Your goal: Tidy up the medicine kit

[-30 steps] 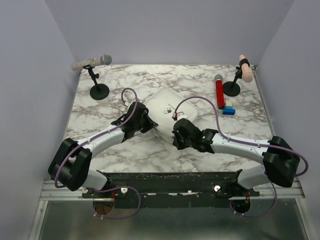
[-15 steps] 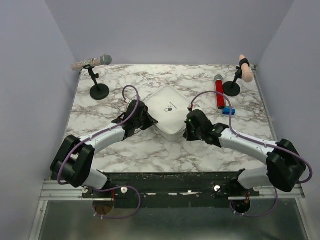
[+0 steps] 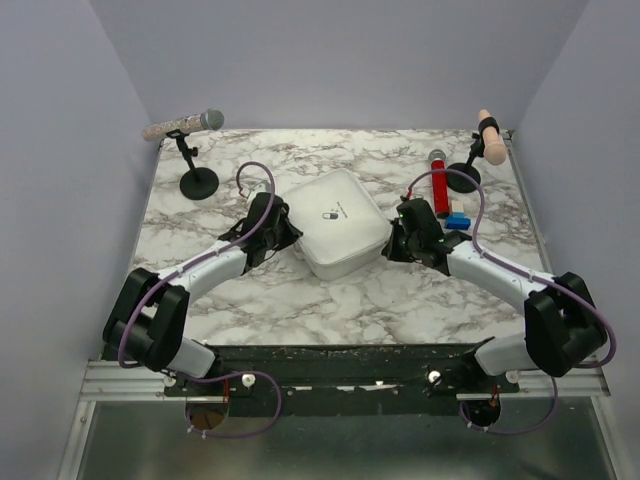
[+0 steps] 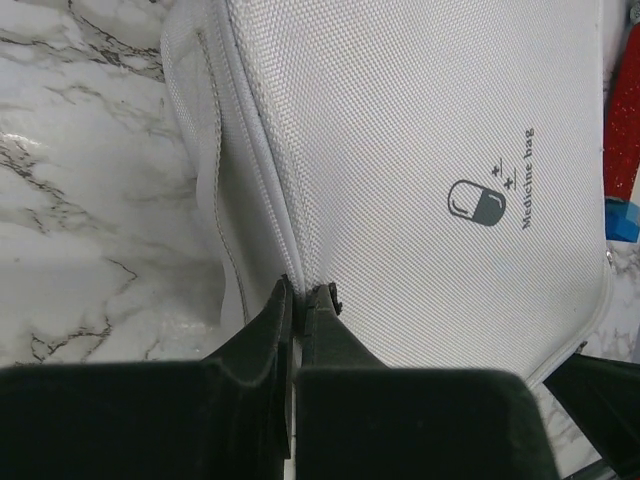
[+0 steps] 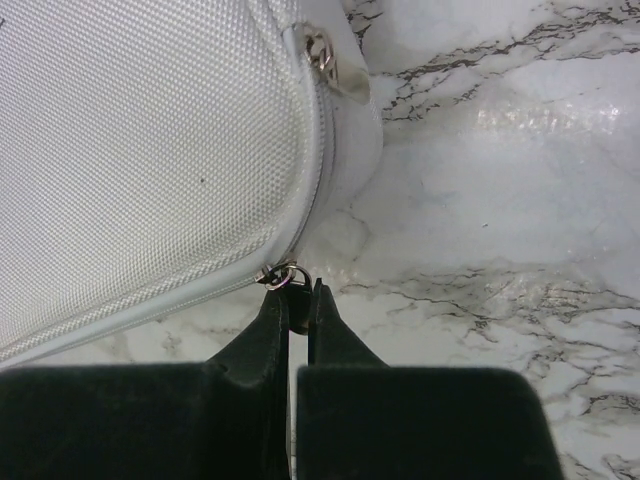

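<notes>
Lying in the middle of the marble bench (image 3: 250, 300), the medicine kit (image 3: 338, 222) is a light grey-white case with rounded corners. It rests flat on its base with the lid down and the small pill logo (image 4: 476, 203) facing up. It sits between the two arms, turned a little so that its corners point toward them.

The left fingers (image 3: 288, 234) are at the left side of the kit. In the left wrist view these fingers (image 4: 280, 315) are closed nearly all the way, with only a thin slit between them. Their tips pinch the seam where the lid meets the side wall.

The right fingers (image 3: 392, 244) are at the near right corner of the kit. In the right wrist view these fingers (image 5: 277, 315) are closed on a small metal zipper pull (image 5: 283, 277) that stands out from the corner of the case. A second pull (image 5: 322, 50) lies farther along the same zipper line, apart from the fingers.

To the right of the kit, farther back, a red cylinder (image 3: 440, 187) lies on the bench. A small blue block (image 3: 458, 221) is just beside its near end, close to the right arm.

At the far corners are two black stands. The left stand (image 3: 198, 180) carries a rod with a grey tip, and the right stand (image 3: 463, 176) carries a peach-coloured rod.
</notes>
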Controlling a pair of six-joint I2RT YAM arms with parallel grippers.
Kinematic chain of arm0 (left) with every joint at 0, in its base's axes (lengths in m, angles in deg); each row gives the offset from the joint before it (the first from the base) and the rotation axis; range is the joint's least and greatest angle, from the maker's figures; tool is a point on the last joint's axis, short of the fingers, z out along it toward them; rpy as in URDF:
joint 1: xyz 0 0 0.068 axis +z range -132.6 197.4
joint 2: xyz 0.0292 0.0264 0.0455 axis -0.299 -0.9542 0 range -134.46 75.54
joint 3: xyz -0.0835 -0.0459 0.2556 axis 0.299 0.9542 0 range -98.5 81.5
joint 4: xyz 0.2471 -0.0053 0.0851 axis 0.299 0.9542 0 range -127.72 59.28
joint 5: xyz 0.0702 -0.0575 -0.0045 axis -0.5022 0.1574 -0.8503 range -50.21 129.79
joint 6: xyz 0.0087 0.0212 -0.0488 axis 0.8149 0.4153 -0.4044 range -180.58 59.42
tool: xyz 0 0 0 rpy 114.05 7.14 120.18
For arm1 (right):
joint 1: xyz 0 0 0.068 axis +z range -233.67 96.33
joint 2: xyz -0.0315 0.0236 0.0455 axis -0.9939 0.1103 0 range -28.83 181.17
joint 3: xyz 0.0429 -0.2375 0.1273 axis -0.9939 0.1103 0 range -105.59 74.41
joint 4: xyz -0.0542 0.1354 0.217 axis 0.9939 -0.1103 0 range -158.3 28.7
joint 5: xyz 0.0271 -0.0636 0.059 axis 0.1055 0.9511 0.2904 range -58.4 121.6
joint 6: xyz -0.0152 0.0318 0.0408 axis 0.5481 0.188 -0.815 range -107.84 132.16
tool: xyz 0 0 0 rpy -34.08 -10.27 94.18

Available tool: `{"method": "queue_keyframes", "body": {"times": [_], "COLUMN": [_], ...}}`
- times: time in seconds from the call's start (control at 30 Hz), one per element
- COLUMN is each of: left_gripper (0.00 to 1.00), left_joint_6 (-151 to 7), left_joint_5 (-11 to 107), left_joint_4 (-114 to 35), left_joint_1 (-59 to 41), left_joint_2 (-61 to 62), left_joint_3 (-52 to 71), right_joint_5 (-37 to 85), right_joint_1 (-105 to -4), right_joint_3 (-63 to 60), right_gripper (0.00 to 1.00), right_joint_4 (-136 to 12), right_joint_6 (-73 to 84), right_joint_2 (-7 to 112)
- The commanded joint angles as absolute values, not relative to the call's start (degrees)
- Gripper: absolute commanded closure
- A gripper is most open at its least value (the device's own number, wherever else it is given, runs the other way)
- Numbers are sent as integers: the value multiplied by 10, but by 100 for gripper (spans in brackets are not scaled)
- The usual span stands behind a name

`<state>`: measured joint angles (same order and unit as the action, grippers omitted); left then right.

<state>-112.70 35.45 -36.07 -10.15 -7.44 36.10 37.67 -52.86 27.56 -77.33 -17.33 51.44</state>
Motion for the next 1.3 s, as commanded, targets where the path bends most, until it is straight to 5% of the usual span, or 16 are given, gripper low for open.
{"method": "queue_keyframes", "body": {"times": [0.0, 0.13, 0.27, 0.47, 0.63, 0.8, 1.27], "left_gripper": [100, 98, 43, 2, 1, 1, 1], "left_joint_6": [-1036, -1027, -1037, -1130, -1259, -1315, -1351], "left_joint_5": [185, 209, 271, 299, 255, 251, 185], "left_joint_4": [-227, -211, -208, -190, -195, -215, -202], "left_joint_1": [-35, -13, -10, -52, -202, -298, -335], "left_joint_2": [-103, -103, -67, 70, 143, 79, -44], "left_joint_3": [371, 346, 343, 390, 410, 376, 329], "right_joint_5": [443, 409, 407, 397, 400, 409, 425], "right_joint_1": [-573, -571, -568, -561, -541, -512, -444], "right_joint_3": [278, 304, 321, 317, 309, 303, 299], "right_gripper": [99, 99, 99, 99, 99, 99, 99], "right_joint_4": [-841, -827, -827, -831, -829, -835, -844], "right_joint_6": [-154, -143, -134, -133, -132, -133, -146], "right_joint_2": [512, 491, 468, 461, 474, 480, 488]}}
